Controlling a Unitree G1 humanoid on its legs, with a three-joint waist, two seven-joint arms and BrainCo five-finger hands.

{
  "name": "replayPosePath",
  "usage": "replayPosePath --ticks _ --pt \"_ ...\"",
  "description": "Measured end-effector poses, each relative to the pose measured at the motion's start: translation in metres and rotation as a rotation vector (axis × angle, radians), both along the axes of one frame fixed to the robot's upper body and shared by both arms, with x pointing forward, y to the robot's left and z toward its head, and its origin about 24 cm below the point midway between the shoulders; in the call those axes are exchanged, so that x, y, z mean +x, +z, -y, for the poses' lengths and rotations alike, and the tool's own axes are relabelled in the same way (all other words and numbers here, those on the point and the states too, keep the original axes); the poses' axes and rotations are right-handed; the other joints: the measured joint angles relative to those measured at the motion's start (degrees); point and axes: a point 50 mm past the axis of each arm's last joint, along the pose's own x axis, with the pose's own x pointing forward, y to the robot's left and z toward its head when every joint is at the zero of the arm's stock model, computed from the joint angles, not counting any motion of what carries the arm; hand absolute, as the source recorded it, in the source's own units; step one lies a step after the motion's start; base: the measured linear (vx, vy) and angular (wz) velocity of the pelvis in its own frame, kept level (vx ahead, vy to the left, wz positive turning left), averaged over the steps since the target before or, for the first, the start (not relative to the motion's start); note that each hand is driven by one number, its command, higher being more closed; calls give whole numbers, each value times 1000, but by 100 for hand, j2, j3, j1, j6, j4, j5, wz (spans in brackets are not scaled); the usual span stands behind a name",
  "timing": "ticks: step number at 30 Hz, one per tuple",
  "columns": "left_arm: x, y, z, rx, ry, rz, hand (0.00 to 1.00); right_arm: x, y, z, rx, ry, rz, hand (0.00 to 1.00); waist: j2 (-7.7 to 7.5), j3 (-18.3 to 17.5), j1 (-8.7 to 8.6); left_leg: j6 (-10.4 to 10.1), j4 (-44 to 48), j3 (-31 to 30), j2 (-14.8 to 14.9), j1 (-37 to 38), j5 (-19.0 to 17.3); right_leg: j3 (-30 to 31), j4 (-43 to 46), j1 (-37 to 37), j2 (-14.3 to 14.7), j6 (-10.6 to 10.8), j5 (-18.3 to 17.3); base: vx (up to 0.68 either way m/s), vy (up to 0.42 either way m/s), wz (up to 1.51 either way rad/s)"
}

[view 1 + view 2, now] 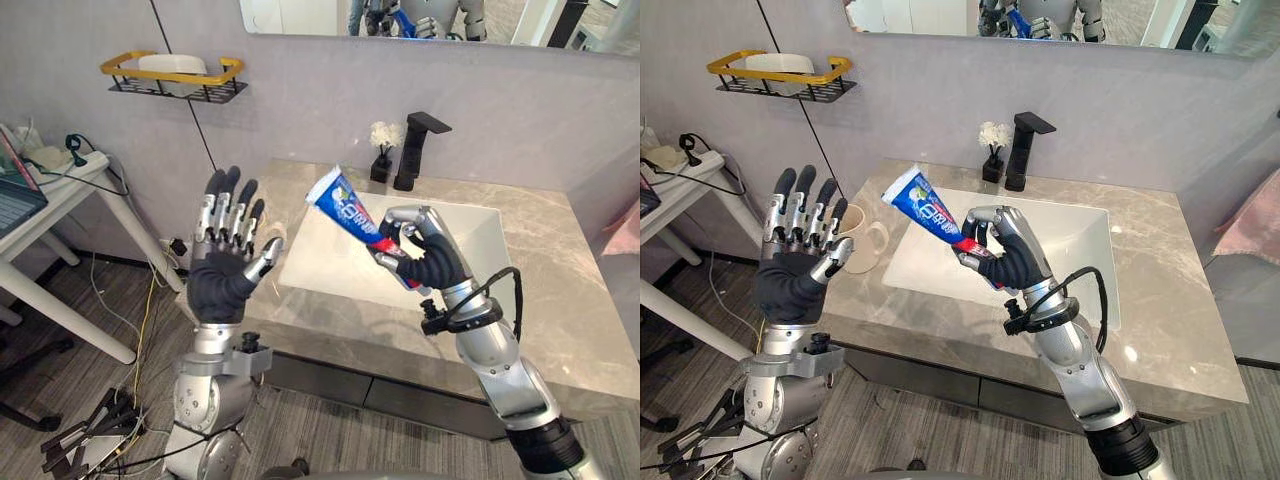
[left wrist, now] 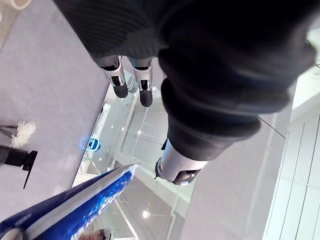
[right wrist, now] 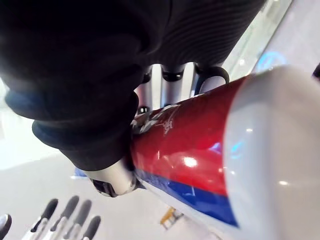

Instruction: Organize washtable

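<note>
My right hand (image 1: pixel 425 255) is shut on a blue, red and white toothpaste tube (image 1: pixel 350 210) and holds it in the air over the white sink basin (image 1: pixel 470 250), its flat crimped end tilted up toward my left. The right wrist view shows the fingers (image 3: pixel 172 80) wrapped round the tube (image 3: pixel 200 155). My left hand (image 1: pixel 225 250) is raised, open, fingers straight and pointing up, just left of the tube's end and apart from it. A beige mug (image 1: pixel 872 243) stands on the counter behind that hand, at the basin's left edge.
A black faucet (image 1: pixel 415 150) and a small black vase with white flowers (image 1: pixel 383 150) stand behind the basin. A yellow-rimmed wire shelf (image 1: pixel 170 75) hangs on the wall at the left. A white side table (image 1: pixel 70 190) stands left of the grey stone counter (image 1: pixel 570 300).
</note>
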Motion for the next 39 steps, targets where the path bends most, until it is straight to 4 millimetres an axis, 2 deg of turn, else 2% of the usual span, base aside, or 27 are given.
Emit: replayPosePath --ticks 7,14,19,25,26,39 --pt "4 -12 18 -46 -136 -91 0 1 4 -11 13 33 18 100 -59 -38 -3 -2 -216 100 11 105 97 106 13 -52 -1 -1 2 -9 3 -7" --pt "11 -23 31 -47 -220 -152 0 2 -4 -21 4 69 -13 100 -119 -80 -28 4 -397 131 15 190 196 132 29 -75 -3 0 3 -3 1 -1" --pt "13 -23 41 -66 -279 -161 0 6 -11 -31 -10 109 -53 100 -125 -86 -137 9 -599 132 19 274 322 128 46 -93 -2 0 3 -28 -4 1" --pt "17 -22 48 -69 -312 -162 0 7 -18 -36 -24 130 -86 100 -124 -90 -144 12 -703 154 24 338 372 155 49 -94 -1 0 3 -13 -2 -2" --pt "18 -22 49 -66 -315 -161 100 8 -21 -39 -30 140 -101 100 -124 -90 -152 12 -720 157 25 344 378 157 47 -98 0 1 4 0 0 0" --pt "25 -28 46 -76 -260 -209 100 6 -31 -42 -85 191 -129 100 -130 -102 -154 13 -743 156 25 347 380 147 22 -90 1 2 5 -5 -1 0"
